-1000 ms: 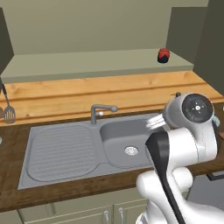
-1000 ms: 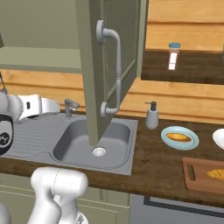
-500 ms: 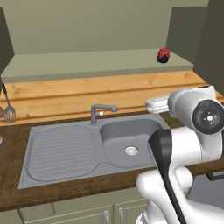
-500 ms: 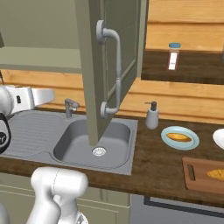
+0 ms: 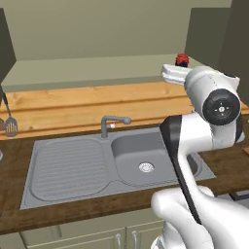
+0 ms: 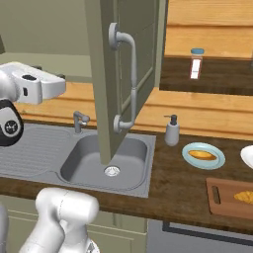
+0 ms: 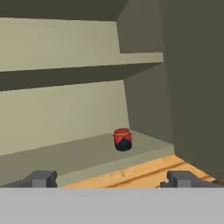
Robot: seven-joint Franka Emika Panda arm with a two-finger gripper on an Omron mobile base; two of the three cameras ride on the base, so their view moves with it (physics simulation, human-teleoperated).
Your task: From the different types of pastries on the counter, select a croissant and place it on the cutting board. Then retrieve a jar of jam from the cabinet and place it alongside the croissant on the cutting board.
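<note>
A simulated kitchen. A white robot arm with dark joints reaches up toward an open olive-green wall cabinet above a long dark brown wood-grain surface (image 6: 178, 183) with a grey steel sink (image 5: 121, 158) set in it.

The small squat jar of jam (image 7: 123, 139), nearly black with a red lid, stands upright on the cabinet's lowest shelf, toward its right end and near the front edge, well apart from anything else. In the left base view the same jar (image 5: 182, 59) peeks out just beyond the arm's white wrist.

The pincer (image 7: 112, 179) is spread fully wide and holds nothing. Its two dark fingertips (image 7: 41, 178) rise at the bottom of the hand view, with the jar ahead of them and slightly right of centre, not yet between them.

On the near right of the surface lies the flat reddish-brown wooden cutting board (image 6: 225, 202) with a dark slot handle, and the small golden-orange croissant (image 6: 244, 196) already rests on it. The longer oval pastry (image 6: 202, 155) sits on a light blue plate just beyond the board.

The step in hand looks like fetching the jar. To do it well, the pincer should shift a little right to centre on the jar, travel level above the shelf, and close around the body below the lid. The open cabinet door (image 6: 116, 74) hangs close on the right, so the arm needs to stay clear of it.
</note>
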